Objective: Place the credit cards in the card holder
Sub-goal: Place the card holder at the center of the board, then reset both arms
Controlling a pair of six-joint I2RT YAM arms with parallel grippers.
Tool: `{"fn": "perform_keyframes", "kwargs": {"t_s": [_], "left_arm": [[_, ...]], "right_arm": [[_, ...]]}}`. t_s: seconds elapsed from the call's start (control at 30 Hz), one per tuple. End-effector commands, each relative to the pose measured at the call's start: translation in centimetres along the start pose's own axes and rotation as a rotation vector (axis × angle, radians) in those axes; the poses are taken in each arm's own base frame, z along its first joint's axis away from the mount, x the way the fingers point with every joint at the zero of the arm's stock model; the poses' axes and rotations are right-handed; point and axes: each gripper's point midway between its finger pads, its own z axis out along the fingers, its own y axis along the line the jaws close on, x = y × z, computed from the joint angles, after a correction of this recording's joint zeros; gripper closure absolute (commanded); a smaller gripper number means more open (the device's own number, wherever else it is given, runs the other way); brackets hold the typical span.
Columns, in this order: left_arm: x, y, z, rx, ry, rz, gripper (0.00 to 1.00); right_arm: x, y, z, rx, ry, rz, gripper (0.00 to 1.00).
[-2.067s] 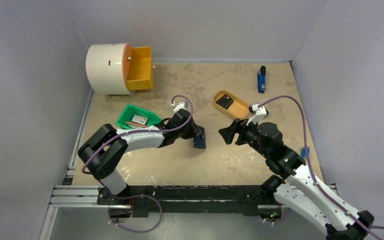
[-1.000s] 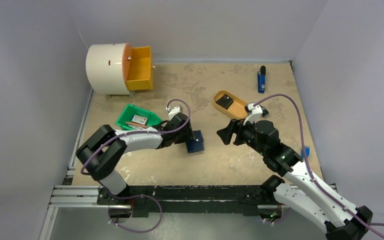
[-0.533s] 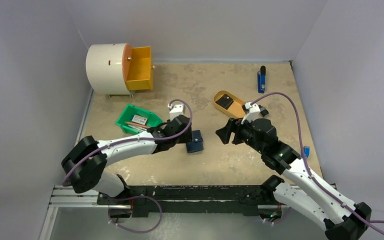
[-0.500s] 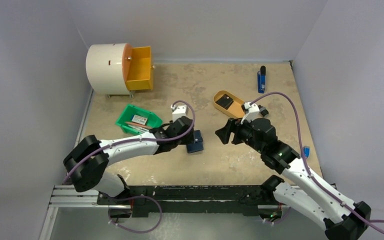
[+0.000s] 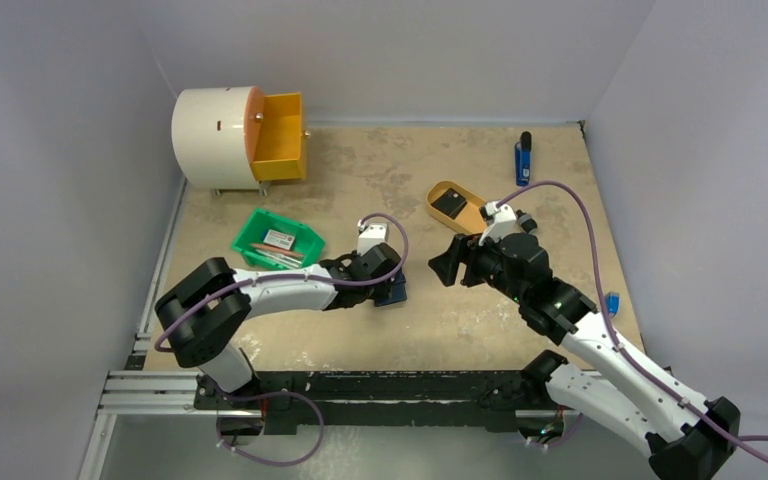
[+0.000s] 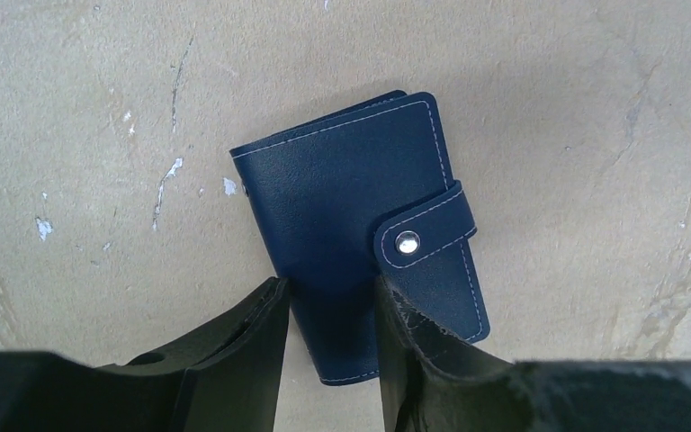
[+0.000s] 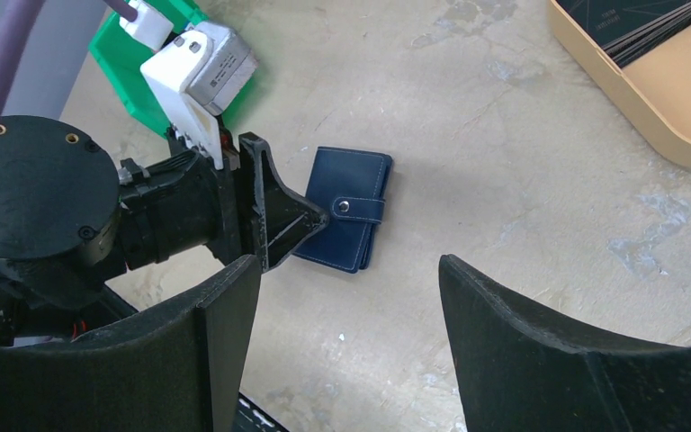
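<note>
**Two arms close on a folded card holder.** The left gripper point(image 6: 328, 301) stands low over the near end of the navy-blue card holder point(image 6: 351, 207). Its two black fingers point(image 6: 252, 346) are parted and set astride the holder's lower part, which is wider than the gap between them. Nothing is clamped, and whether the fingertips press on the leather cannot be told.

The holder lies flat and folded shut on the scuffed beige table point(image 6: 594, 135). It stretches away from the fingertips, tilted a little to their left. Its snap tab point(image 6: 432, 225) wraps over the edge on the fingers' right side and is fastened by a small light stud point(image 6: 406, 240) just ahead of the right finger.

The right gripper point(image 7: 346, 265) hangs above the table near the holder, on the side away from the left arm, its jaws spread wide and empty. From its wrist camera the holder shows ahead of and between its fingers, with the left gripper's tip at the holder's left edge.

Ahead and to this gripper's right sits a mustard-yellow oval tray point(image 7: 648, 126) holding a stack of dark cards point(image 7: 648, 22), well apart from the holder. Behind the left gripper, beside its forearm, is a green bin point(image 5: 255, 226) with a card point(image 5: 280, 238) inside.
</note>
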Motion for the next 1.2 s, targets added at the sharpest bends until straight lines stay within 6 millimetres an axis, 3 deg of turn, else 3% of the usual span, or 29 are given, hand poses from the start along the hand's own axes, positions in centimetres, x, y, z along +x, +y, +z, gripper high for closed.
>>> {"fn": "perform_keyframes", "kwargs": {"t_s": [0.0, 0.2, 0.43, 0.5, 0.6, 0.67, 0.7, 0.83, 0.97, 1.17], "left_arm": [[-0.1, 0.3, 0.7, -0.014, -0.024, 0.002, 0.62], [-1.1, 0.3, 0.0, -0.020, -0.043, -0.004, 0.58], [-6.9, 1.8, -3.4, -0.129, -0.212, -0.149, 0.37], [-8.3, 2.2, -4.5, -0.163, -0.245, -0.183, 0.29], [-10.2, 2.1, -6.4, -0.157, -0.281, -0.176, 0.26], [-11.4, 2.6, -7.9, -0.151, -0.336, -0.199, 0.22], [-12.1, 3.1, -8.7, -0.150, -0.378, -0.228, 0.21], [-14.1, 4.8, -12.0, -0.106, -0.515, -0.271, 0.18], [-16.7, 6.8, -15.7, -0.133, -0.552, -0.284, 0.18], [-19.4, 7.7, -16.8, -0.088, -0.504, -0.231, 0.18]], "right_arm": [[-2.7, 1.4, -0.3, -0.044, -0.077, -0.005, 0.26], [-2.9, 1.3, -0.5, -0.032, -0.079, -0.006, 0.25], [-3.4, -0.2, -0.6, 0.057, -0.113, 0.035, 0.24], [-4.2, -0.9, -0.6, 0.112, -0.142, 0.072, 0.23], [-6.6, -2.3, -0.8, 0.222, -0.226, 0.114, 0.21], [-7.5, -2.5, -1.0, 0.259, -0.248, 0.152, 0.03], [-7.8, -2.9, -1.1, 0.291, -0.256, 0.169, 0.01], [-10.1, -4.0, -1.8, 0.388, -0.308, 0.124, 0.01], [-12.4, -2.9, -2.4, 0.375, -0.317, 0.045, 0.01], [-13.5, -2.7, -0.9, 0.405, -0.294, 0.021, 0.01]]}}
